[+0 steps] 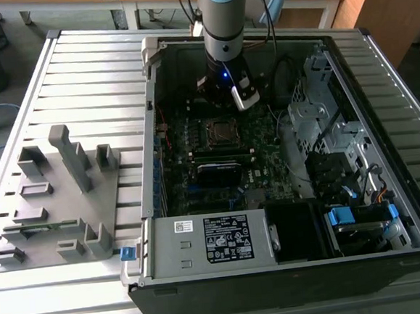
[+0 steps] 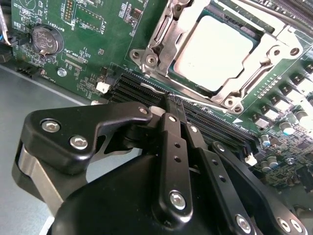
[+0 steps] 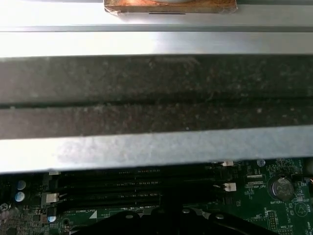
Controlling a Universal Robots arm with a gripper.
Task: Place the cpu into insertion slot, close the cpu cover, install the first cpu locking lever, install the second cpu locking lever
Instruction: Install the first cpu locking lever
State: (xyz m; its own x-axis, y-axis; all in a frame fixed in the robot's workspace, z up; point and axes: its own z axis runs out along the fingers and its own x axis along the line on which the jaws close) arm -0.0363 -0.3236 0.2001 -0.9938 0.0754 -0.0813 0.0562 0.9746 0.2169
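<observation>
Grey fixture rack (image 1: 60, 198) sat at the exterior view's left, open computer case (image 1: 278, 286) beside it. In the second wrist view the gripper (image 2: 173, 103) was pinched narrow, empty, near the insertion slot (image 2: 142, 56). The cpu (image 2: 215, 49) lay inside, framed by the cpu cover (image 2: 273, 45).

In the second wrist view the tool (image 2: 175, 104) covers part of the black memory slots (image 2: 142, 90), and the picture's edge cuts off part of the cpu cover (image 2: 276, 46)

Bright, even light — glare whitens the cpu (image 2: 219, 51) top, while the computer case (image 1: 278, 284) interior sits shadowed.
</observation>
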